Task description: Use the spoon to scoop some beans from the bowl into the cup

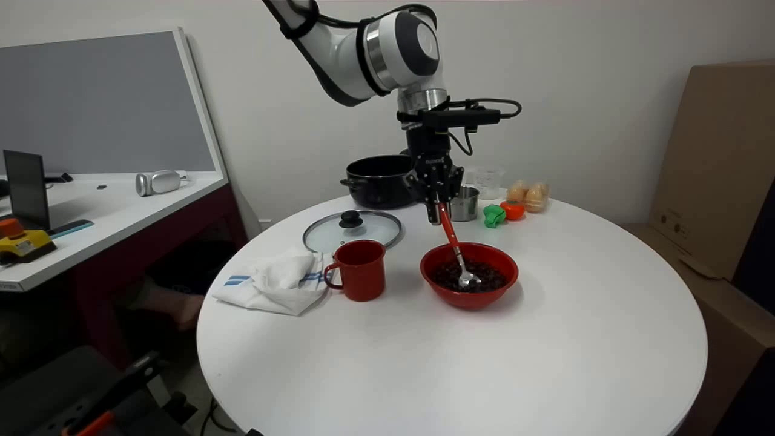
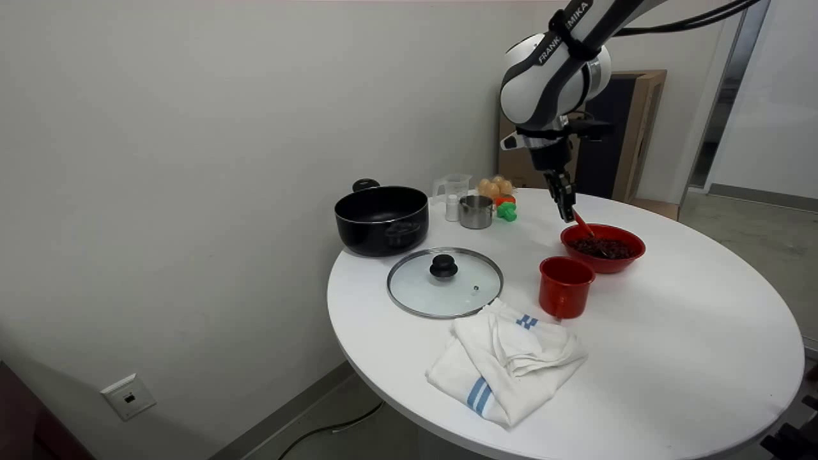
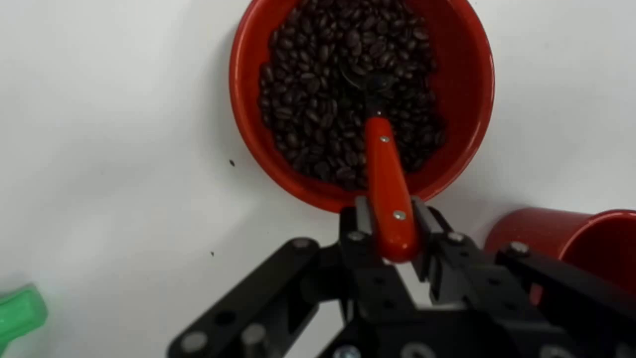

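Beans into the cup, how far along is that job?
Done: the spoon is clamped in the gripper. In hand: its head is down among the beans in the bowl. Left, it seems: carrying a scoop to the cup; its bottom is hidden, so whether it holds beans I can't tell.

Wht/blk arm (image 1: 345, 63) w/ cables (image 2: 677, 27) (blk claw (image 3: 392, 213))

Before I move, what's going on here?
The robot arm holds the spoon, its jaws shut on the red handle. The metal end is down in the bowl, at the beans. The mug stands upright beside the bowl; its bottom is out of sight, so I can't tell if it holds beans.
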`<state>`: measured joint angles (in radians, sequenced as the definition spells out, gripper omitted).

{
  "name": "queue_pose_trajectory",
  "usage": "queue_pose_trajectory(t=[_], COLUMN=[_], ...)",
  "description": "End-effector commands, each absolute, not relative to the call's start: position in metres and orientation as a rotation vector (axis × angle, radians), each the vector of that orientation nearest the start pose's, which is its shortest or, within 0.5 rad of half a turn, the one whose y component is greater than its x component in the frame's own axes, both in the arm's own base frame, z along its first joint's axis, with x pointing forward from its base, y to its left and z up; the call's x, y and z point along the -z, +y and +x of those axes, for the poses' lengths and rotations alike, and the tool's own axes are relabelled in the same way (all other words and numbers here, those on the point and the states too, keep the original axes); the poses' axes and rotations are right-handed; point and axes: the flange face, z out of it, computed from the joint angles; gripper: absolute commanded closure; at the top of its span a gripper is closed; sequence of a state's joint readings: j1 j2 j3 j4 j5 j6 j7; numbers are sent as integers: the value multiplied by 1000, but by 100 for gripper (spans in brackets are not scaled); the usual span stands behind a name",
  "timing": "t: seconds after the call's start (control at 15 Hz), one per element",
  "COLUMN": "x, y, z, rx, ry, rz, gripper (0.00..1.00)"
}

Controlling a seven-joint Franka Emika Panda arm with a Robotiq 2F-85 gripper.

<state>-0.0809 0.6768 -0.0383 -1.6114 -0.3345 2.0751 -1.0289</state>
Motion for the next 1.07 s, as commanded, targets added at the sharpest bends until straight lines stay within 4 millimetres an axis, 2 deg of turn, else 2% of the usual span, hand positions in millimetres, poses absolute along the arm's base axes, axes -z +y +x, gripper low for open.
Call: queue_pose_trajectory(t=[0.0,0.6,1.0], x=[-210,-190,-193], y=[-91,-79,-62], z=[674,677,678], rx=[-681,-894,-1061], ry=[-1692,-1709,-1693], rz=[-2849,-2889,-2826], gripper=[95,95,95])
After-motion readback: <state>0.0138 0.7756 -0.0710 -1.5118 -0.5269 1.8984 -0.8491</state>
